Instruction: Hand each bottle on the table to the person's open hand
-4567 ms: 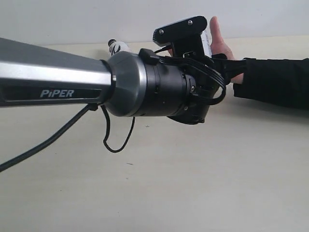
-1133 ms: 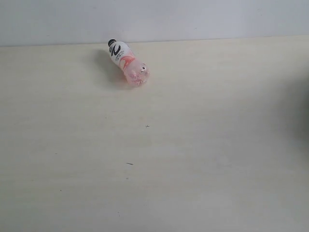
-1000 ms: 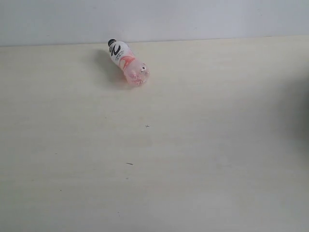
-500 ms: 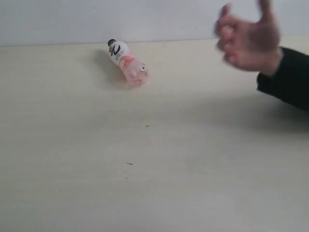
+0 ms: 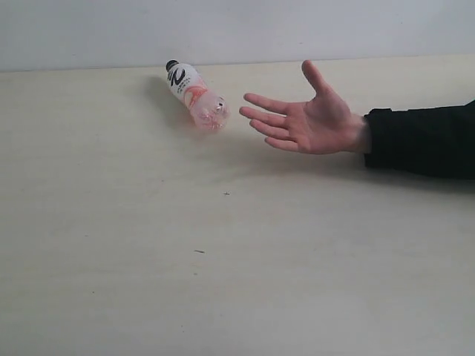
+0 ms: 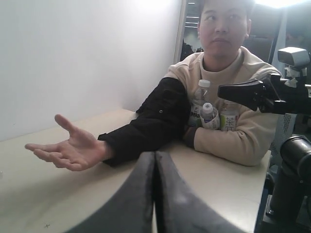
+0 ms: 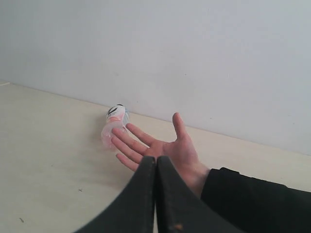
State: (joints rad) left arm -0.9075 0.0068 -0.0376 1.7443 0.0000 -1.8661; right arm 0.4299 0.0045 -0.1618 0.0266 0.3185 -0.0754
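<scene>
One pinkish bottle with a black cap point(image 5: 197, 97) point(image 7: 112, 124) lies on its side on the cream table point(image 5: 223, 259), near the far edge. The person's open hand point(image 5: 308, 122) point(image 6: 68, 150) point(image 7: 160, 148) hovers palm up just right of it, empty, on a black-sleeved arm. Neither arm shows in the exterior view. My left gripper point(image 6: 155, 156) is shut with nothing in it. My right gripper point(image 7: 156, 160) is shut and empty too, with the hand beyond it. The person holds three other bottles point(image 6: 210, 112) against the chest.
A seated person in a beige sweater point(image 6: 233, 121) is at the table's end. The other arm's black hardware point(image 6: 272, 94) stands beside the person. A pale wall point(image 5: 237, 30) runs behind the table's far edge.
The hand came in from the right, raised and blurred half a second ago, and now rests open, palm up, beside the pinkish bottle. The bottle has not moved. The arm seen much earlier is gone.
</scene>
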